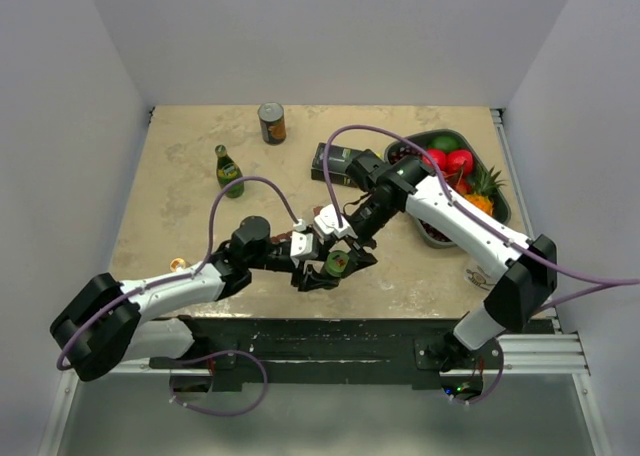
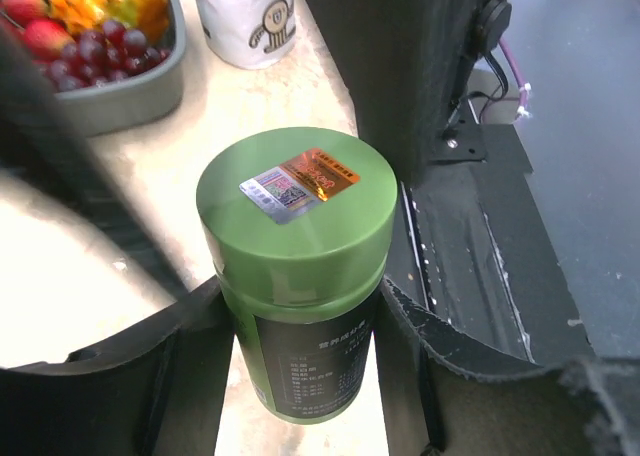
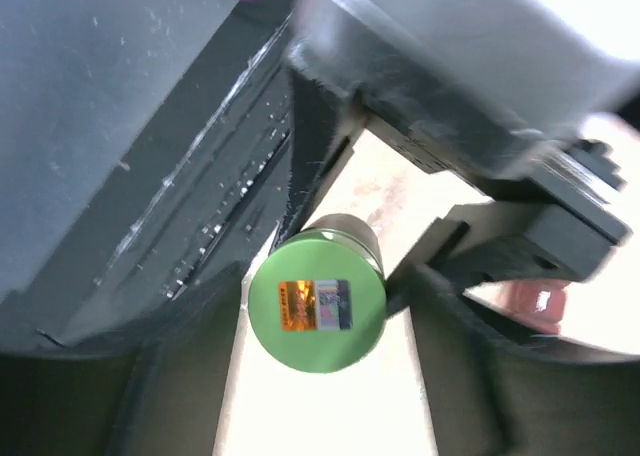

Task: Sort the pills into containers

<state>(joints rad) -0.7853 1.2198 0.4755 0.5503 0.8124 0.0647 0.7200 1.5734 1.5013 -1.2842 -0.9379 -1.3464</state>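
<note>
surface: beige tabletop (image 1: 180,176) inside a white-walled booth, black rail along the near edge where both arms are bolted.
bottle: green-capped pill bottle (image 2: 295,266), upright, dark label, foil sticker on the cap; it is held up over the near middle of the table, between both claws.
left gripper (image 1: 318,272): jaws partly closed around the bottle body below the cap, one finger on each side, touching; reads as a steadying hold so the bottle can't spin.
right gripper (image 1: 352,248): comes in from above at a slant, looking down on the cap (image 3: 316,302) at an angle; jaws part-open, straddling the cap, gap on each side looks small; actual contact cannot be told.
why: likely the cap-off step: one claw clamps the body, the other turns or lifts the cap. Cap still on, so no pills out yet.
containers: maroon strip (image 1: 298,244) just behind the left claw, mostly hidden by it; a pinkish-maroon end shows at the right edge of the right wrist view. Compartments not readable.
around: fruit tray (image 1: 497,212) beyond the right arm; black-and-lime box (image 1: 340,162) behind the right claw; can (image 1: 272,122) and small green glass bottle (image 1: 229,170) farther back; white tub (image 2: 245,16) near the tray.
in the way: two claws crowd one small bottle, so fingers could clash; a purple cable (image 1: 330,166) loops over the work spot; the strip sits close enough to get nudged.
</note>
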